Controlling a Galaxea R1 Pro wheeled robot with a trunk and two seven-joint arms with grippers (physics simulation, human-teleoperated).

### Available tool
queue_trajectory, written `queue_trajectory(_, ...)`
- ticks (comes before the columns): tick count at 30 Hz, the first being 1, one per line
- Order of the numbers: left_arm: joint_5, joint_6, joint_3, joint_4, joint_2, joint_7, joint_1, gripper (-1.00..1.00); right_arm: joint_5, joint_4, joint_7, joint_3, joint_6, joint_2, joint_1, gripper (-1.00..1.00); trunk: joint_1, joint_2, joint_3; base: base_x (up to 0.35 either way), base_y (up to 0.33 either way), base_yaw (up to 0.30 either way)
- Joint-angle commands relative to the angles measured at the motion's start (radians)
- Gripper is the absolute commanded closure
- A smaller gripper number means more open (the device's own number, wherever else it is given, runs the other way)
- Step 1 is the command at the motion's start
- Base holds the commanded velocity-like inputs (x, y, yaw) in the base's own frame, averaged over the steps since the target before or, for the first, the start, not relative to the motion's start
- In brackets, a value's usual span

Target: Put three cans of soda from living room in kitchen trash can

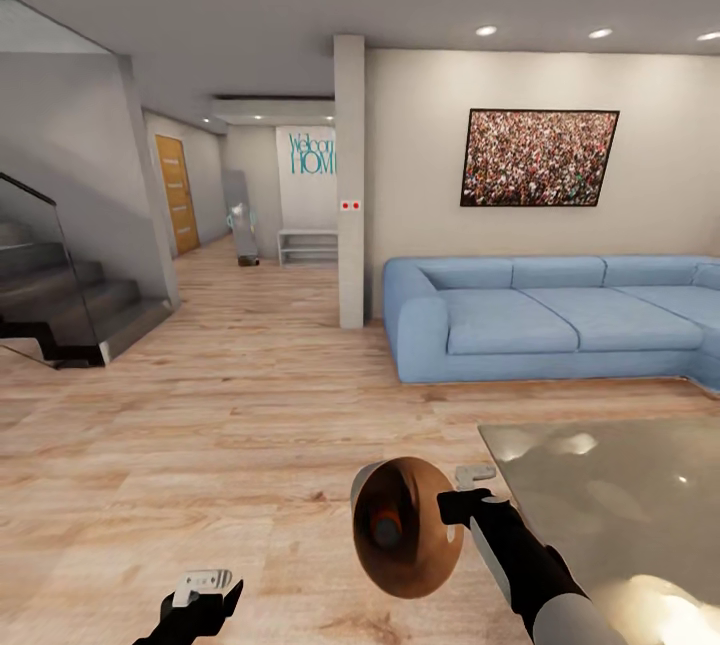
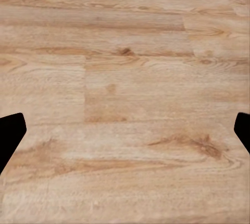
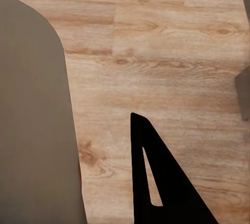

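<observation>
Low in the head view, the right gripper [image 1: 462, 508] pinches the rim of the bin [image 1: 405, 527], which is held off the wood floor [image 1: 230, 425] and tipped so its coppery inside faces the camera; something orange and dark, perhaps a can [image 1: 387, 529], sits inside. Beside it, the left gripper [image 1: 207, 589] hangs over bare floor, fingers spread and holding nothing. Beyond stand a glossy table [image 1: 620, 505], a blue sofa [image 1: 550, 320], and stairs [image 1: 60, 295].
</observation>
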Motion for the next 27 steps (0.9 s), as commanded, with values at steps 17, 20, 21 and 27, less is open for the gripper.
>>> queue_trajectory(17,-0.001,-0.001,0.0,0.002,0.0,0.0,0.0,-1.0,-0.003,0.002,-0.001,0.001,-0.001,0.001,0.007,1.0,-0.065,0.119,0.074,0.0,0.0,0.0)
queue_trajectory(20,-0.001,-0.001,0.0,0.002,0.0,0.0,0.001,-1.0,-0.003,0.002,-0.001,0.001,-0.001,0.002,0.008,1.0,-0.077,0.14,0.088,0.0,0.0,0.0)
queue_trajectory(21,-0.001,-0.001,0.0,0.002,0.0,0.0,0.001,-1.0,-0.003,0.002,-0.001,0.001,-0.001,0.002,0.008,1.0,-0.081,0.147,0.093,0.0,0.0,0.0)
queue_trajectory(27,-0.002,-0.001,0.0,0.002,0.0,0.0,0.001,-1.0,-0.003,0.002,-0.001,0.001,-0.002,0.002,0.009,1.0,-0.104,0.189,0.12,0.0,0.0,0.0)
